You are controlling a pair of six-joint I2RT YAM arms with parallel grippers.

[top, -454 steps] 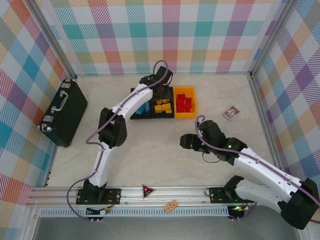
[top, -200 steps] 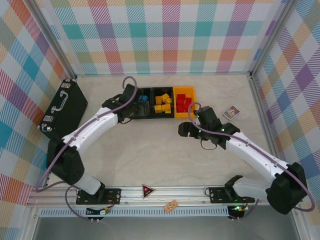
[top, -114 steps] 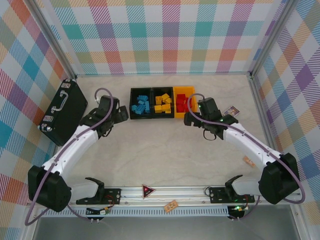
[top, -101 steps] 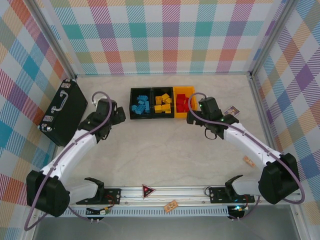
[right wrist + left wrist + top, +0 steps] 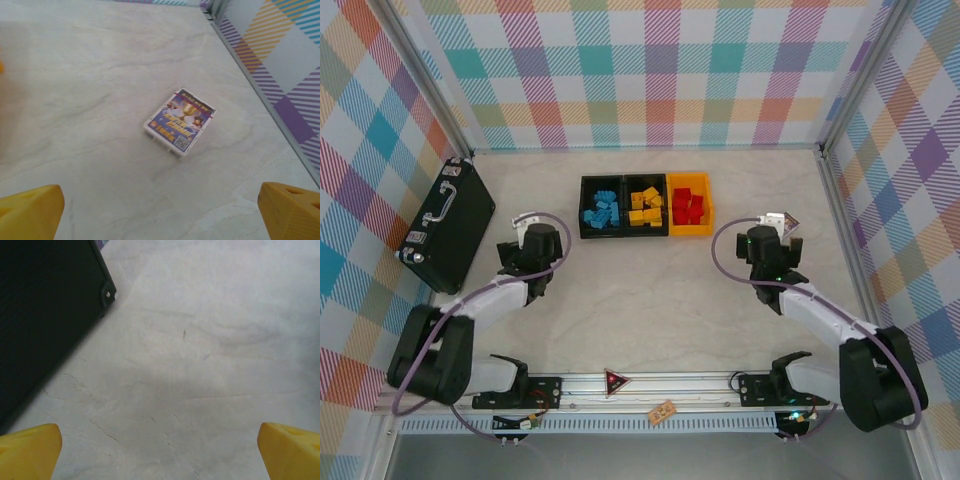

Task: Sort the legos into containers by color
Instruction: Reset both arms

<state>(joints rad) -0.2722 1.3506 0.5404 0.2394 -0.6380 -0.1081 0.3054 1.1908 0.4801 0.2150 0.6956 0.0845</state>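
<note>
Bright even light, soft shadows (wrist views blurry)

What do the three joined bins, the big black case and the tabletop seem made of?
Bins: moulded plastic, smooth and slightly matte; thin even walls, solid colour.
Case: black matte shell, plastic or leatherette, cannot tell which; its silver handle looks like metal.
Tabletop: pale marble-look surface, probably laminate; faint veins, dull sheen.

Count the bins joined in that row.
3, side by side: the left black bin with blue legos, the middle black bin with yellow legos, the right yellow-orange bin with red legos.
</note>
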